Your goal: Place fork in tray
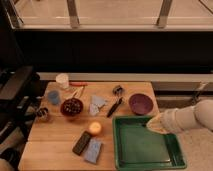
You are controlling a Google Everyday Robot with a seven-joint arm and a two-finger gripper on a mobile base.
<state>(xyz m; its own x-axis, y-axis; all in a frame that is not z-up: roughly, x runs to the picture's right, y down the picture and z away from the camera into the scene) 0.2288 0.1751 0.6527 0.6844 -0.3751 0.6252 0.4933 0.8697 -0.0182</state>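
The green tray (131, 150) lies at the front right of the wooden table and its inside looks bare. My gripper (149, 124) is at the end of the white-sleeved arm (185, 119) that comes in from the right. It hangs over the tray's far right part, just below the purple bowl (141, 103). The fork is hidden from view; I cannot tell whether it is at the gripper's tip.
A black-handled utensil (115, 107) and a pale blue cloth (96, 104) lie mid-table. A dark bowl (72, 107), blue cup (53, 97), white cup (62, 80) and red-handled utensil (78, 83) are at the left. A yellow ball (94, 128), black block (82, 143) and blue sponge (93, 150) lie left of the tray.
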